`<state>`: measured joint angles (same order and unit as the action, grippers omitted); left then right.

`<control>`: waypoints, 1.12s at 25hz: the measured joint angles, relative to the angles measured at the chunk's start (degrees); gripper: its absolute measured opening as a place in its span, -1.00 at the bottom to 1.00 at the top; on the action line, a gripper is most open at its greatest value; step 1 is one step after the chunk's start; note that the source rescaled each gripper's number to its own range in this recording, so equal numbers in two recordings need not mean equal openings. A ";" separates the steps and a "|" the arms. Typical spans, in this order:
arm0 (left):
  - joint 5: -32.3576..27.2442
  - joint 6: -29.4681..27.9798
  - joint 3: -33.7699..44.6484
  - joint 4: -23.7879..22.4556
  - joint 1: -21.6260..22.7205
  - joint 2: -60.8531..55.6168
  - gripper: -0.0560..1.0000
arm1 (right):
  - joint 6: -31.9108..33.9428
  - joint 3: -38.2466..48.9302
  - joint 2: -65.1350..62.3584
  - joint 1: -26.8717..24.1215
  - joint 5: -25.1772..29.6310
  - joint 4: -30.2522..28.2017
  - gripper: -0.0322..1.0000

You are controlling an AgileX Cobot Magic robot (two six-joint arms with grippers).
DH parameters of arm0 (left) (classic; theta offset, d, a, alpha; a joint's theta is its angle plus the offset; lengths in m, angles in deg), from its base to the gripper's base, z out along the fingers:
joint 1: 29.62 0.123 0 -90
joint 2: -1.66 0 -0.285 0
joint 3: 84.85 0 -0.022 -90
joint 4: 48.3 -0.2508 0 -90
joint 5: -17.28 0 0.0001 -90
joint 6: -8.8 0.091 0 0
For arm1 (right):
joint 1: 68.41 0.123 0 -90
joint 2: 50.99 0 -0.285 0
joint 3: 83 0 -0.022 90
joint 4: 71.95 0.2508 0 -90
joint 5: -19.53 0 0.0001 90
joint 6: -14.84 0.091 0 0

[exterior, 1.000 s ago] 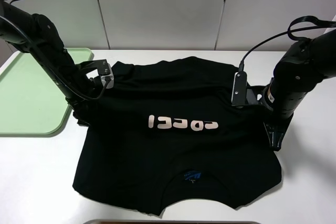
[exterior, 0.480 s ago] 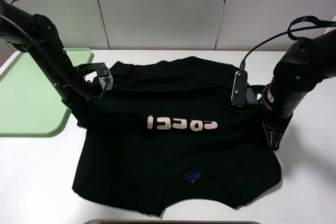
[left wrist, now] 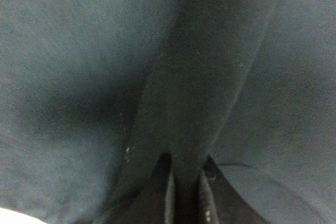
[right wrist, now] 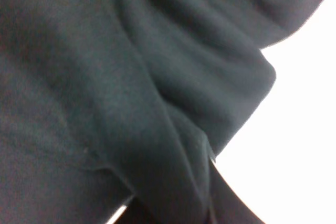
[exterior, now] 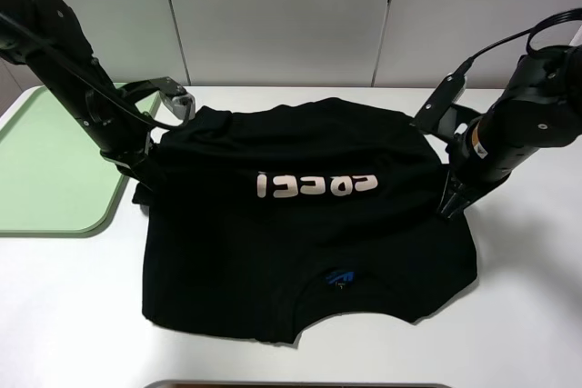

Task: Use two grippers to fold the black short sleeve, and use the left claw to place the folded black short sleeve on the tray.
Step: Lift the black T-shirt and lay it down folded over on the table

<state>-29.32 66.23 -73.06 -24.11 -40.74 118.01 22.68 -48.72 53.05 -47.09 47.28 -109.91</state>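
Barely begun, with the black short sleeve [exterior: 309, 252] spread on the desk [exterior: 73, 315] just beside the tray [exterior: 45, 170], left pincer [exterior: 138, 168] clamped on its tray-side edge, right pincer [exterior: 450, 204] clamped on the far edge, folding and traying yet to do.

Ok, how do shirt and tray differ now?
The black short sleeve is black and rumpled; the tray is pale green and flat. The left hand and right hand pinch the shirt's sides; nothing grips the tray. Both rest on the white table.
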 joint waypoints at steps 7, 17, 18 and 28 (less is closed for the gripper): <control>-3.87 -3.78 0.00 7.96 0.00 -8.30 -0.86 | 7.81 0.00 -10.27 0.00 4.65 -0.59 -0.92; -10.01 -7.31 0.00 9.37 -0.06 -30.14 -0.86 | 7.01 0.05 -39.23 0.50 7.87 -0.01 -0.92; -9.83 -7.44 0.00 9.65 -0.06 -33.80 -0.86 | 6.28 0.05 -42.25 0.97 7.87 0.06 -0.92; -6.27 -7.63 0.00 11.44 -0.06 -63.31 -0.86 | -1.12 -9.49 -64.32 4.86 7.55 1.25 -0.92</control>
<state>-35.59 58.60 -73.06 -12.67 -40.79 54.70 21.55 -58.21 -11.27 -42.23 54.84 -108.66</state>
